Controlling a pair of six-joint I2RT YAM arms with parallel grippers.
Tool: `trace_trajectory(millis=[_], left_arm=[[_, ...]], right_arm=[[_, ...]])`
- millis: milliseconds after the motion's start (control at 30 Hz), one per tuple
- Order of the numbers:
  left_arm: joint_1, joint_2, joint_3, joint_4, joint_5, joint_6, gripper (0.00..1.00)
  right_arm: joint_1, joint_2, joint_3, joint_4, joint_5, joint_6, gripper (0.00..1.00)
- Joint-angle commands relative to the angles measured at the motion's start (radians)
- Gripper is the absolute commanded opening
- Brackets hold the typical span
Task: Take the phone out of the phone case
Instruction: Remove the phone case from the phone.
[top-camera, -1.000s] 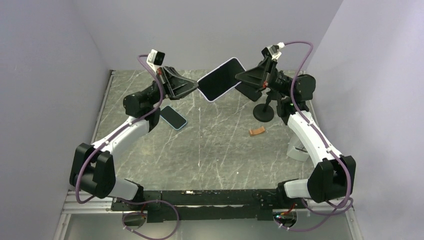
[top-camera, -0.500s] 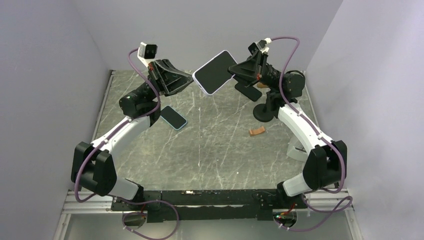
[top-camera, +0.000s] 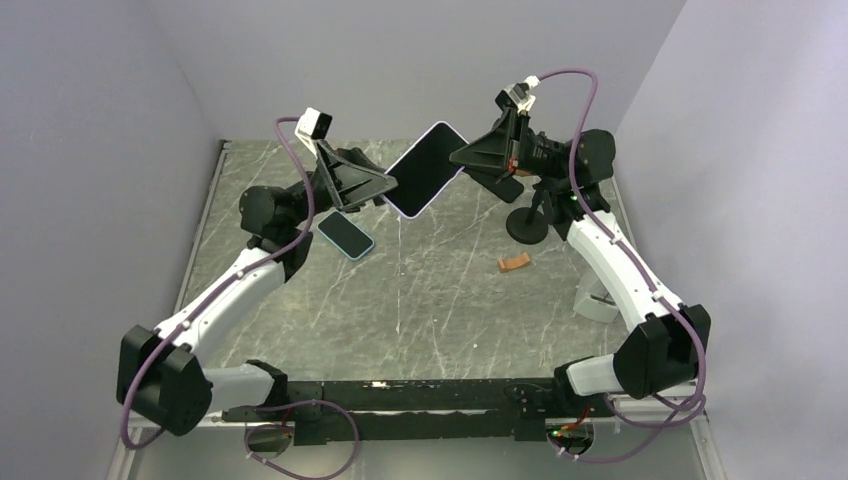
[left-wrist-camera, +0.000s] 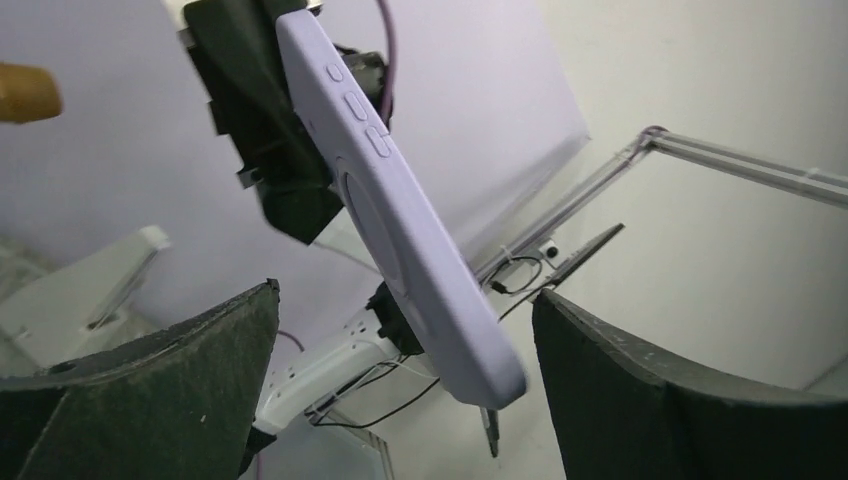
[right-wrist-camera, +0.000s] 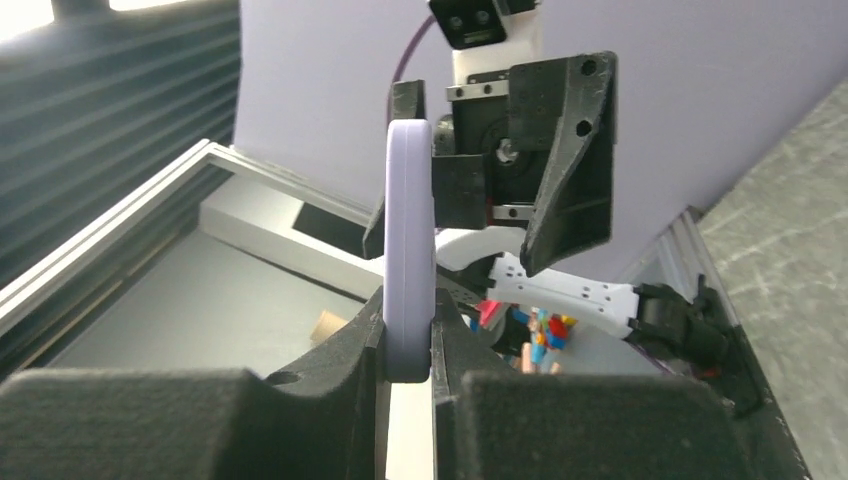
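Note:
A lilac phone case (top-camera: 425, 168) hangs in the air above the back of the table, tilted on one corner. A dark face, the phone (top-camera: 420, 172), shows inside its rim. My right gripper (top-camera: 458, 158) is shut on the case's upper right edge; in the right wrist view the case (right-wrist-camera: 408, 250) stands edge-on, pinched in the right gripper (right-wrist-camera: 408, 335). My left gripper (top-camera: 388, 185) is open at the case's lower left corner. In the left wrist view its fingers (left-wrist-camera: 200, 370) stand wide on either side of the case's end (left-wrist-camera: 440, 300), not touching it.
A second phone (top-camera: 346, 234) with a pale blue rim lies flat on the marble table (top-camera: 440, 300) under the left arm. A black stand (top-camera: 527, 222) rises at the back right. A small orange-brown piece (top-camera: 514, 263) and a white object (top-camera: 597, 300) lie on the right side.
The left gripper has opened wide. The case has turned a little in the right gripper.

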Motion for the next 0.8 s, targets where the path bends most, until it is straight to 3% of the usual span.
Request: trace_trajectory(millis=[0,67,167,267,300,367,533,767], left_arm=[[-0.001,-0.119,0.051,-0.398,-0.013,0.283,0.97],[-0.002,-0.115,0.116,-0.567,-0.013,0.358,0.83],[-0.017,-0.088,0.197,-0.738,0.004,0.444,0.52],[-0.035,-0.065,0.232,-0.795,0.023,0.483,0.14],[-0.036,-0.06,0.234,-0.802,0.026,0.486,0.06],[-0.039,-0.057,0.233,-0.801,0.025,0.487,0.0],[-0.053,-0.042,0.235,-0.734,0.005,0.452,0.0],[-0.076,-0.021,0.235,-0.671,-0.013,0.403,0.0]], right_arm=[[-0.016,-0.053,0.092,-0.287,-0.024,-0.273,0.0],[-0.011,-0.061,0.094,-0.319,-0.024,-0.317,0.0],[-0.009,-0.072,0.109,-0.415,-0.008,-0.4,0.0],[-0.004,-0.075,0.146,-0.534,0.014,-0.494,0.0],[-0.001,-0.074,0.154,-0.558,0.021,-0.522,0.0],[0.008,-0.076,0.161,-0.582,0.038,-0.544,0.05],[0.057,-0.057,0.161,-0.577,0.062,-0.546,0.21],[0.082,-0.021,0.176,-0.566,0.093,-0.543,0.35]])
